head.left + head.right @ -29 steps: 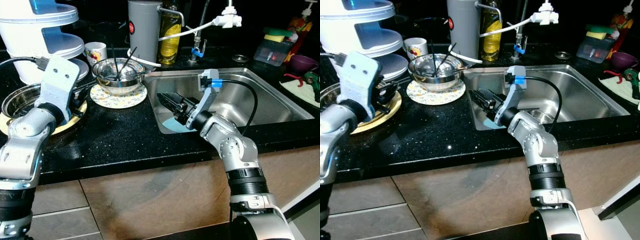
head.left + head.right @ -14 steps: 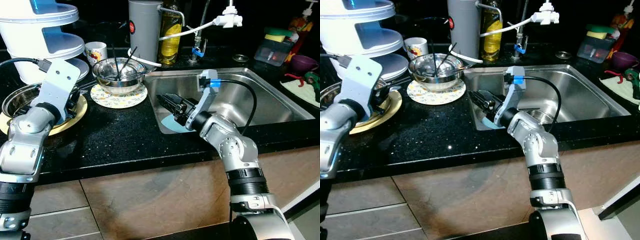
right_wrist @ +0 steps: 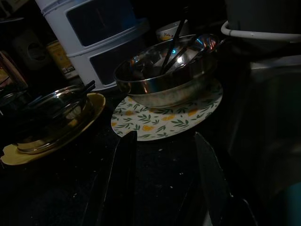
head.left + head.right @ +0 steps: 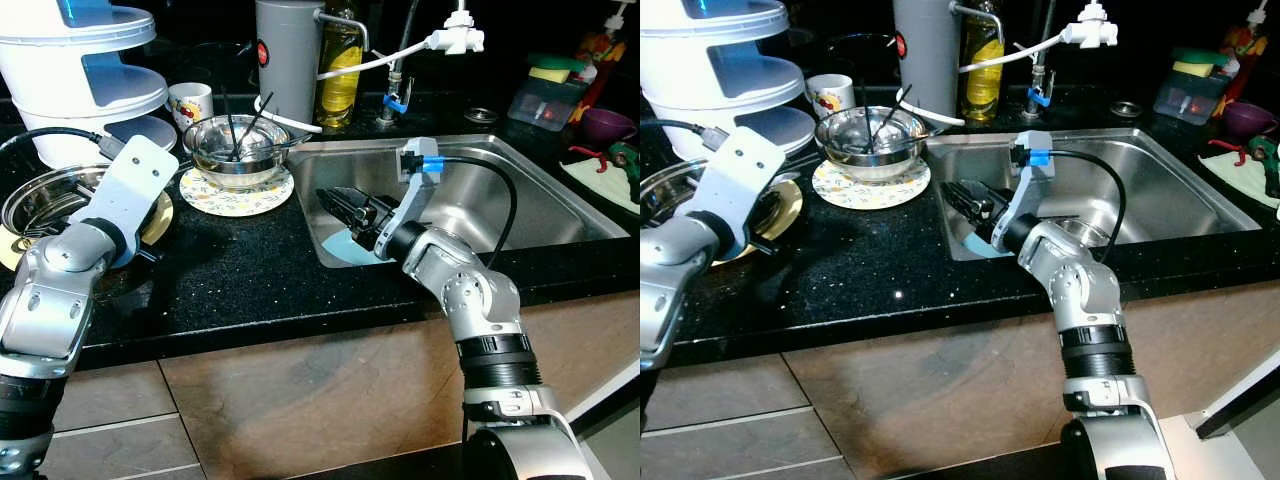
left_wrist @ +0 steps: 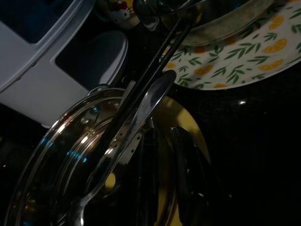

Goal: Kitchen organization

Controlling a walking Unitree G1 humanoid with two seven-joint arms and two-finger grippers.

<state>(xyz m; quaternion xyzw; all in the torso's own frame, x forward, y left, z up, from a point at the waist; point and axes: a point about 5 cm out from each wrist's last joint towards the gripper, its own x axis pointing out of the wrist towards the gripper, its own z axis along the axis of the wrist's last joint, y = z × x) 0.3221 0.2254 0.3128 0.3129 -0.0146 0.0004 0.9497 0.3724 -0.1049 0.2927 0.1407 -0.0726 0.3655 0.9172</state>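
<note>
Black counter [image 4: 250, 270] | spoon [image 5: 136, 122] lies lengthwise across steel bowl [image 5: 56, 155] | left fingers [image 5: 186, 188] nearly closed | right fingers [image 3: 123, 179] spread

shiny steel bowl [image 4: 236, 150], brushed steel sink [image 4: 560, 205], glossy speckled black counter [image 4: 240, 275]

Head views are being lit evenly and sharply from above; glare is being thrown off the sink [image 4: 560, 200] and steel bowl [image 4: 235, 150]. Wrist views are being rendered dim, with near fingers blurred.

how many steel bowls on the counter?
2. One steel bowl sits on the patterned plate beside the sink; the other sits on the yellow plate by the left claw.
</note>
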